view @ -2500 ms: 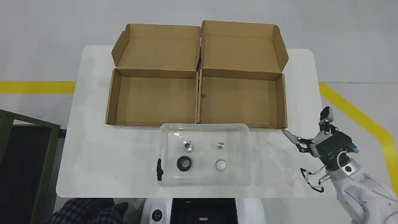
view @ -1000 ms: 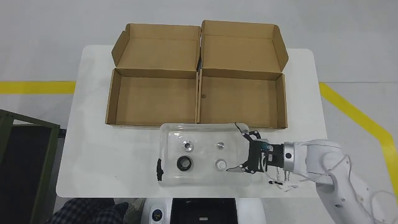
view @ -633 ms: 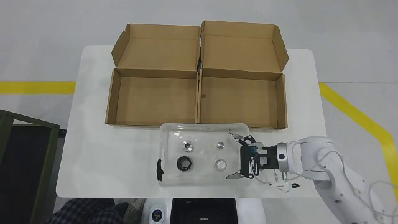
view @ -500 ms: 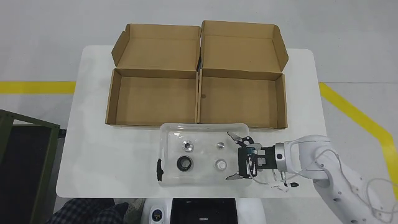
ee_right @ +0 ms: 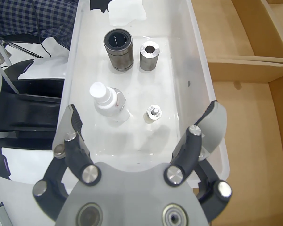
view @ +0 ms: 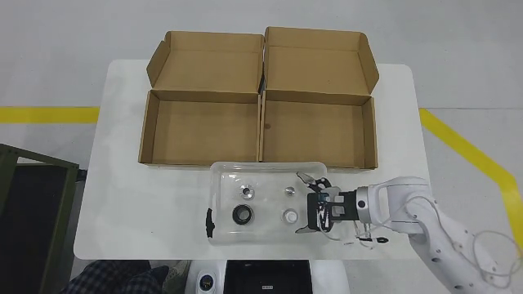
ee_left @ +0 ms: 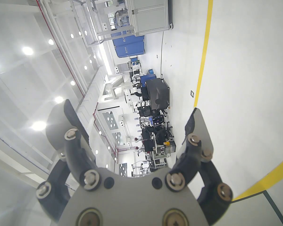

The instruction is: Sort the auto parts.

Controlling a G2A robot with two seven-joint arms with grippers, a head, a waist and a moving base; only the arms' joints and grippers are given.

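Counter (view: 122, 212) space beyond the clear bin (view: 245, 163) is taken by one cardboard box (view: 200, 131) and a second box (view: 315, 135). They lie side by side just behind the bin, lids folded back and nothing in either, so I judge that no part has been sorted yet and the step in hand is the first pick. Right tool (view: 304, 203) hangs over the bin's end nearest its arm, jaws spread wide and holding nothing, pointed down the bin's length at the four parts standing on its floor. Left tool (ee_left: 132, 109) is well away from the bin, aimed out at the hall, its jaws likewise apart and empty. Inside the bin, the black bearing (ee_right: 119, 48) stands at the end far from the right tool, on the side away from the boxes. The white-capped part (ee_right: 106, 102) stands at the near end on that same side. The steel sleeve (ee_right: 149, 56) is just beside the bearing, on the box side, and the small stud (ee_right: 152, 114) sits at the near end on the box side. The next move, I'd judge, calls for choosing one near part, most likely the white-capped part or the stud. The open jaws would then drop around it without knocking its neighbour, close, and lift it clear of the bin's wall before carrying it to a box.
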